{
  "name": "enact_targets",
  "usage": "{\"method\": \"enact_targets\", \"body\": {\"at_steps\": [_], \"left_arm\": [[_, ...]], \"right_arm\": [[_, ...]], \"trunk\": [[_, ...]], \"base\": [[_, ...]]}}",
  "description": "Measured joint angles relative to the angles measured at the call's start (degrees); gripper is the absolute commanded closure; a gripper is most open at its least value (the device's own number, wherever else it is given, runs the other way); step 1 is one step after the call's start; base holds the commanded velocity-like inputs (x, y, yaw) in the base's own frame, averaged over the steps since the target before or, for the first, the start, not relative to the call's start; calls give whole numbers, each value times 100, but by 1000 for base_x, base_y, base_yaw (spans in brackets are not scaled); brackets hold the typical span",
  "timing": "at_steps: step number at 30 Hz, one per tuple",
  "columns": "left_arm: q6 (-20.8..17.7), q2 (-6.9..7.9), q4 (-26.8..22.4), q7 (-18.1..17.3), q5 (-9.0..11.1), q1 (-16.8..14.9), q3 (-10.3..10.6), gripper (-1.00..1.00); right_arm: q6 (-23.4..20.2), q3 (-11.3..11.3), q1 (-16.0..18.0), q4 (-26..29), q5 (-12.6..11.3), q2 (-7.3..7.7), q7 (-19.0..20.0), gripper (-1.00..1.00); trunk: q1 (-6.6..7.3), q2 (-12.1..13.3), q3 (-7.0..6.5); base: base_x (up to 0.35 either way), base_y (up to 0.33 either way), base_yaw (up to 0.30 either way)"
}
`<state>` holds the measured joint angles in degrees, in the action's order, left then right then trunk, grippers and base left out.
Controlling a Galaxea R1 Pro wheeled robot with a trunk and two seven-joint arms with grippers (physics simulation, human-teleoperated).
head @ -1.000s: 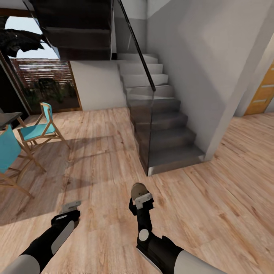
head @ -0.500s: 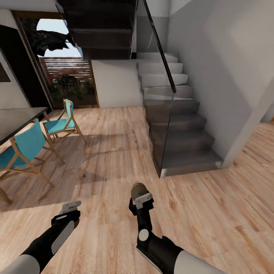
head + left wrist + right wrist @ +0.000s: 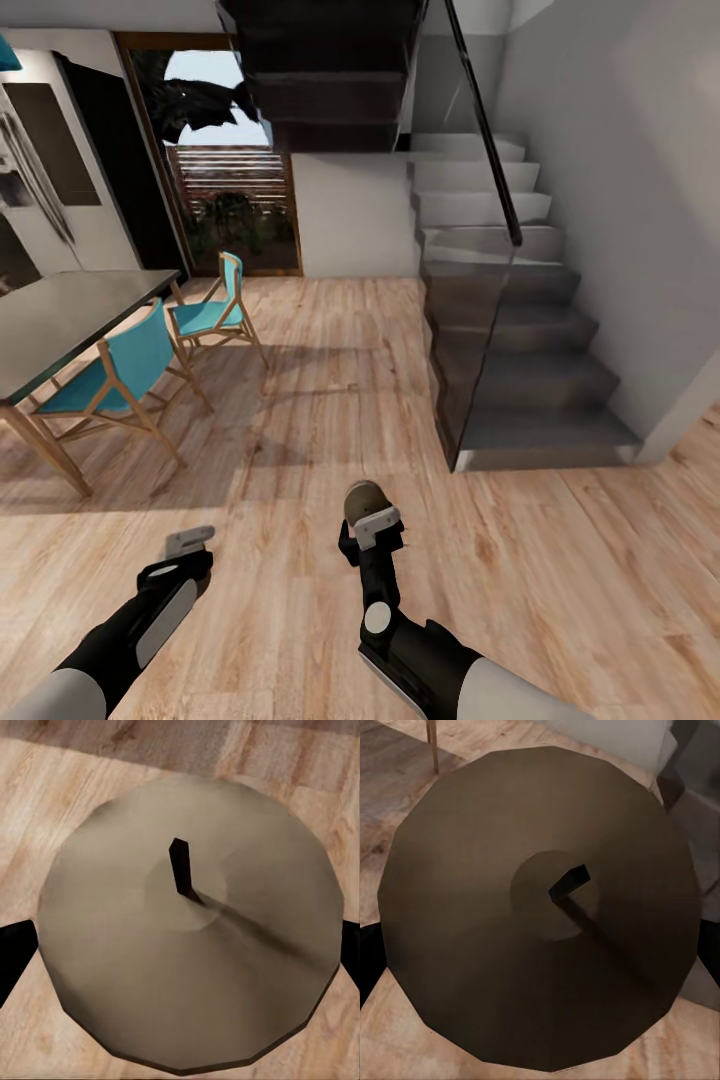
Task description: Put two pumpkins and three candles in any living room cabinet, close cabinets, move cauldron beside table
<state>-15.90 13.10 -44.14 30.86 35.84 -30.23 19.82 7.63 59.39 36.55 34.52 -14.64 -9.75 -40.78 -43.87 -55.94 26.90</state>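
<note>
A tan candle with a dark wick sits between the two black fingers of my left gripper, which is shut on it. Another candle, darker in shade, is held the same way in my right gripper. In the head view my right gripper points forward over the wooden floor, with the candle's rounded end sticking out past it. My left gripper hangs low at the left, and its candle is hidden from the head camera.
A dark dining table with two teal chairs stands at the left. A grey staircase with a glass balustrade rises at the right. Between them, wooden floor runs to a glazed door.
The camera has turned left, so the staircase has slid right and more of the dining table has come into view. Both arms keep the same pose, still holding their candles.
</note>
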Motion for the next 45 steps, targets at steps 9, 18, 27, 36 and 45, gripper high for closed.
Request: {"method": "enact_targets", "body": {"at_steps": [9, 18, 27, 36, 45], "left_arm": [[18, -27, 59, -10, -2, 0, 14, 100], [14, -27, 61, -10, -4, 0, 14, 100], [10, -23, 50, -10, -6, -1, 14, 100], [10, -19, 54, -10, -4, 0, 14, 100], [10, -18, 60, -10, -3, 0, 14, 100]], "right_arm": [[-1, 7, -45, 10, 13, 0, -1, 100], [42, 158, -80, 56, 27, 9, -16, 100], [30, 329, -120, 28, 21, 8, -5, 100], [36, 587, -123, 19, 13, 9, -10, 100], [36, 589, -123, 18, 15, 9, -10, 100]], "trunk": [[0, 0, 26], [0, 0, 10], [0, 0, -25], [0, 0, -59], [0, 0, -92]], "base": [[0, 0, 280], [0, 0, 283], [0, 0, 278], [0, 0, 278], [0, 0, 278]]}}
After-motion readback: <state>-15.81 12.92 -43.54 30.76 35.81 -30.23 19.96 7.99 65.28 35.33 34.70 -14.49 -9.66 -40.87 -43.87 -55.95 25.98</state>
